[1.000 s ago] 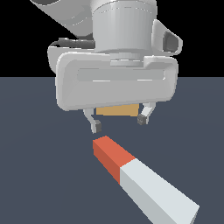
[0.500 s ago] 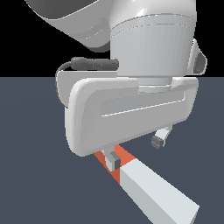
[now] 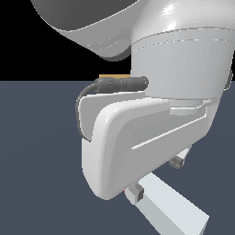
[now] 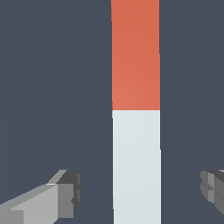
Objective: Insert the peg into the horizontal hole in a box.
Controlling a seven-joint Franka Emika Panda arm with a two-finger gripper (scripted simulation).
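The peg (image 4: 136, 131) lies flat on the dark floor, with a red-orange end (image 4: 135, 57) and a longer pale part (image 4: 136, 166). In the exterior view only its pale part (image 3: 176, 212) shows, below the hand. My gripper (image 4: 140, 190) is open, and its fingers (image 4: 65, 192) stand on either side of the pale part, apart from it. In the exterior view the gripper (image 3: 156, 177) hangs low over the peg. Only a thin tan sliver of the box (image 3: 114, 76) shows behind the hand. The hole is hidden.
The white hand and arm (image 3: 151, 137) fill most of the exterior view and hide the floor behind them. A black cable (image 3: 117, 85) runs along the hand. Dark floor (image 3: 36, 160) lies around the peg.
The hand has come down over the peg and nearer the exterior camera. It now hides the red end and most of the box. The fingers now straddle the peg.
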